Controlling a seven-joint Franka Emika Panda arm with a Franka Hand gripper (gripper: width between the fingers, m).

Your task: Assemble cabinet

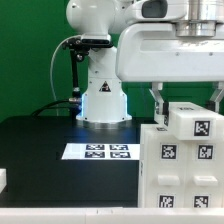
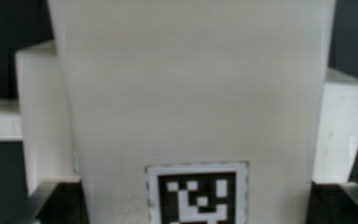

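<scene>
The cabinet [image 1: 180, 165] is a large white box with black-and-white tags, standing at the exterior view's lower right. A white tagged block [image 1: 197, 122] sits on top of it. My gripper [image 1: 190, 108] comes down from above, one finger on each side of that top block, and looks shut on it. In the wrist view the white part [image 2: 185, 90] fills most of the picture, with a tag [image 2: 197, 196] near my gripper [image 2: 197, 208]. The dark fingers [image 2: 51, 203] show only at the edges.
The marker board [image 1: 97, 152] lies flat on the black table in front of the robot base [image 1: 103, 100]. A small white piece [image 1: 3, 180] shows at the exterior view's left edge. A green wall stands behind.
</scene>
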